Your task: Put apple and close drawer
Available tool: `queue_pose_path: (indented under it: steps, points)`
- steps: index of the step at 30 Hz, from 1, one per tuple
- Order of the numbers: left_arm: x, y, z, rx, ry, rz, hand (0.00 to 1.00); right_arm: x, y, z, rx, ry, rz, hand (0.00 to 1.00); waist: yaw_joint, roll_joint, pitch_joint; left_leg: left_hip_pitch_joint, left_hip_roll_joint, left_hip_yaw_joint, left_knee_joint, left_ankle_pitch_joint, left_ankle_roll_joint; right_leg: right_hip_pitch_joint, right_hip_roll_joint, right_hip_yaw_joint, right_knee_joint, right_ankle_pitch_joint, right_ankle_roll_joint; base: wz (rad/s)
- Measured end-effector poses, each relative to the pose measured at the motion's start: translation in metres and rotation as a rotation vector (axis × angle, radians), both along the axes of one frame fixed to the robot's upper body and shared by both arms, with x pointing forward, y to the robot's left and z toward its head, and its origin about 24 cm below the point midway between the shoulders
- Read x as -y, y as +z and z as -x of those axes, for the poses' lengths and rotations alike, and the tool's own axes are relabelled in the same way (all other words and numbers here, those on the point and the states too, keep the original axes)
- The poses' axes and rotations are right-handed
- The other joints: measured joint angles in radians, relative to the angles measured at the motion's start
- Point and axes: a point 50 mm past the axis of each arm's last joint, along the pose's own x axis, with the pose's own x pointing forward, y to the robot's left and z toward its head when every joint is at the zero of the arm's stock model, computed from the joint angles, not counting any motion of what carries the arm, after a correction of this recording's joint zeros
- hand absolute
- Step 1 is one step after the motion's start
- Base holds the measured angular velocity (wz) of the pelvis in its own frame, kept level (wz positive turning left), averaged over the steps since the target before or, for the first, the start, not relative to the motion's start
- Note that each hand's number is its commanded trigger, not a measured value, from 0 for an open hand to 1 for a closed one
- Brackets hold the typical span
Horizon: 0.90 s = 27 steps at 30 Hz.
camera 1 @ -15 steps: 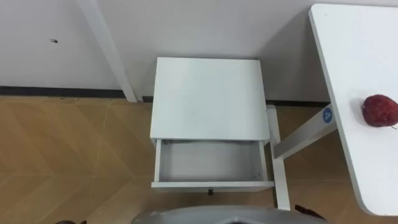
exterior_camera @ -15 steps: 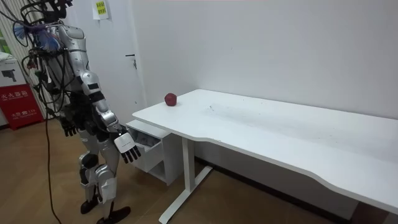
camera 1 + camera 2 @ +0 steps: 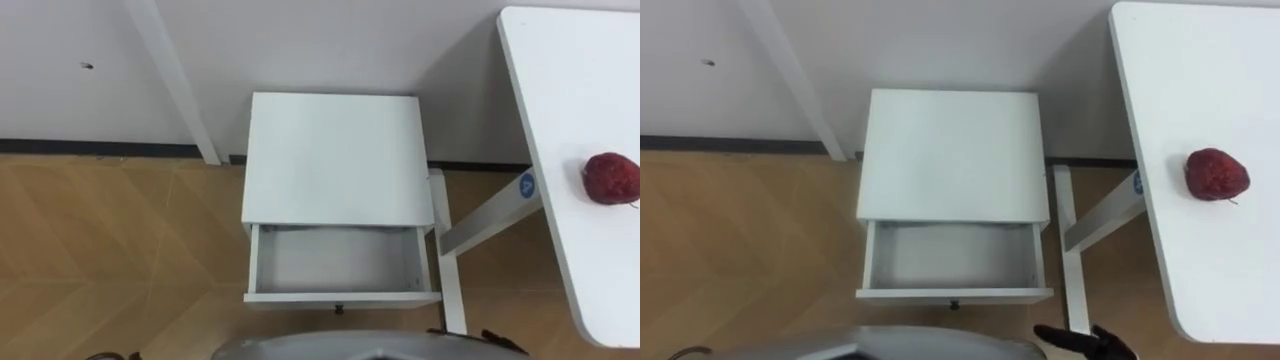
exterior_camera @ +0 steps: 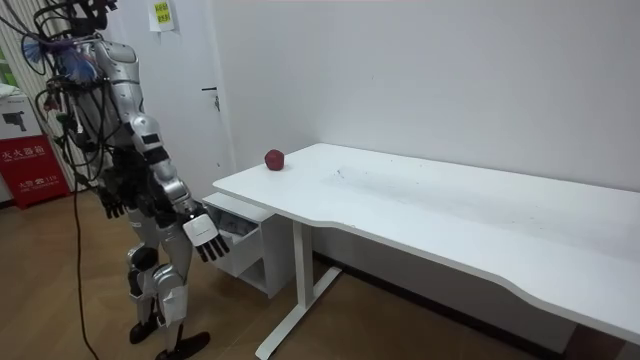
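Where the robot stands: table (image 3: 570, 100) on its right, cabinet (image 3: 335, 160) straight ahead.
Table: white, with the apple (image 3: 610, 177) sitting on it.
Drawer (image 3: 335, 262): pulled open, white inside.
Right hand (image 4: 207, 238): low by the drawer front, fingers loose and spread, holding nothing.
Left hand (image 4: 112, 207): down by the hip, open.
Apple: dark red, well apart from both hands.
Sticker (image 3: 526, 184): round and blue, on the table leg, print too small to read.
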Motion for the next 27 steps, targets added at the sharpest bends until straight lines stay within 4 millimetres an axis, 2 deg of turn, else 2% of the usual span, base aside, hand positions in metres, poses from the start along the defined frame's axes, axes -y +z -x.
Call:
queue_pose_path:
  steps: [1, 3, 4, 5, 6, 9, 12, 16, 22, 25, 27]
  points:
    - [-0.001, 0.0, 0.0, 0.003, 0.006, -0.002, 0.0, 0.002, 0.0, -0.001, 0.015, -0.05, 0.0, 0.0, -0.005, 0.002, -0.0001, 0.002, 0.0, 0.0, 0.0, 0.0, 0.0, 0.002, 0.0, 0.001, 0.0, 0.0, 0.0, -0.06]
    - [-0.001, 0.001, 0.004, 0.009, 0.017, -0.008, 0.0, 0.008, 0.002, 0.0, 0.073, -0.274, 0.003, 0.0, -0.015, 0.004, 0.0009, 0.017, 0.002, 0.014, -0.007, 0.0, 0.0, 0.007, 0.003, 0.01, 0.001, 0.0, 0.0, -0.15]
    - [-0.002, 0.001, 0.004, 0.012, 0.027, -0.011, 0.0, 0.01, 0.003, -0.001, 0.091, -0.332, 0.001, 0.0, -0.02, 0.008, -0.0029, 0.018, 0.002, 0.015, -0.008, 0.0, 0.0, 0.007, 0.003, 0.01, 0.001, 0.0, 0.0, -0.1]
    - [-0.002, 0.001, 0.005, 0.013, 0.037, -0.017, 0.0, 0.013, 0.004, 0.003, 0.123, -0.473, -0.005, 0.0, -0.035, 0.008, -0.0042, 0.023, 0.002, 0.012, -0.01, 0.0, 0.0, 0.009, 0.003, 0.01, 0.001, 0.0, 0.0, 0.0]
    - [-0.003, 0.001, 0.006, 0.014, 0.046, -0.02, 0.0, 0.014, 0.004, 0.005, 0.14, -0.541, -0.007, 0.0, -0.038, 0.008, -0.0043, 0.026, 0.002, 0.013, -0.01, 0.0, 0.0, 0.012, 0.004, 0.011, 0.002, 0.0, 0.0, 0.0]
    - [-0.004, 0.002, 0.01, 0.012, 0.073, -0.032, 0.0, 0.025, 0.008, 0.011, 0.252, -0.905, -0.009, 0.0, -0.061, 0.01, -0.0091, 0.033, 0.002, 0.021, -0.012, 0.0, -0.001, 0.017, 0.005, 0.018, 0.003, 0.0, 0.0, -0.03]
    - [-0.005, 0.002, 0.012, 0.007, 0.076, -0.039, 0.0, 0.032, 0.011, 0.01, 0.325, -1.093, -0.016, 0.0, -0.069, 0.013, -0.0087, 0.039, 0.005, 0.037, -0.016, 0.0, -0.001, 0.013, 0.007, 0.034, 0.007, 0.0, 0.0, -0.14]
    - [-0.005, 0.002, 0.011, -0.007, 0.08, -0.036, 0.0, 0.036, 0.013, 0.006, 0.354, -1.235, -0.032, 0.0, -0.072, 0.008, -0.0121, 0.039, 0.009, 0.052, -0.019, 0.0, -0.001, 0.001, 0.008, 0.039, 0.021, 0.0, 0.0, -0.1]
    - [-0.014, 0.004, 0.012, -0.019, 0.07, -0.041, 0.0, 0.047, 0.024, -0.016, 0.418, -1.326, -0.062, 0.0, -0.074, -0.011, -0.0141, 0.031, 0.017, 0.064, -0.017, 0.0, -0.001, -0.018, 0.01, 0.053, 0.035, 0.001, -0.002, -0.06]
    - [-0.022, 0.008, 0.012, -0.009, 0.063, -0.064, 0.0, 0.058, 0.034, -0.029, 0.47, -1.351, -0.05, 0.0, -0.087, -0.027, -0.0129, 0.022, 0.016, 0.064, -0.008, 0.0, -0.002, -0.025, 0.01, 0.052, 0.037, 0.001, -0.002, 0.0]
    - [-0.027, 0.01, 0.011, 0.009, 0.072, -0.082, 0.0, 0.073, 0.047, -0.037, 0.532, -1.401, -0.016, 0.0, -0.093, -0.034, -0.0105, 0.009, 0.015, 0.066, -0.004, 0.0, -0.001, -0.036, 0.009, 0.053, 0.038, 0.001, -0.002, 0.0]
